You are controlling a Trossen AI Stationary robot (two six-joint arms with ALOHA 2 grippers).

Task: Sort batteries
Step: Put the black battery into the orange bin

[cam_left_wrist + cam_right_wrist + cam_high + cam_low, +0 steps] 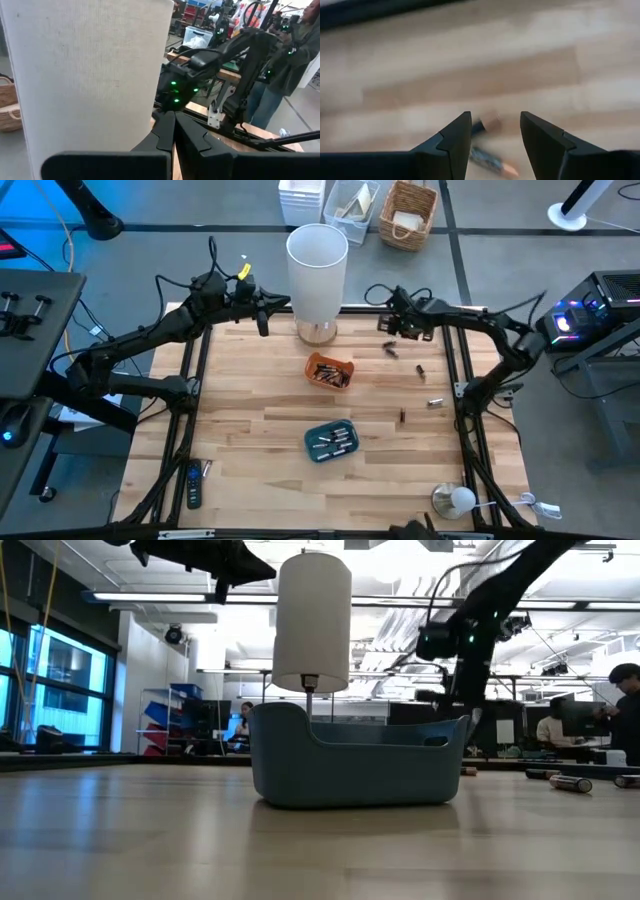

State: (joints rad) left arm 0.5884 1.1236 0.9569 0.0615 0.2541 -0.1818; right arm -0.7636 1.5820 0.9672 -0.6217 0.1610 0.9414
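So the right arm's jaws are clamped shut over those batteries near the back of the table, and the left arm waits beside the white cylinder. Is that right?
Not quite: the right gripper has its jaws open, as the right wrist view shows, with batteries on the table below. The left gripper does wait beside the white cylinder.

Right arm reaches in from the far right, its tool (388,326) pointed down, fingers spread apart. Left arm stretches across the far left, its tool (263,315) pinched closed.
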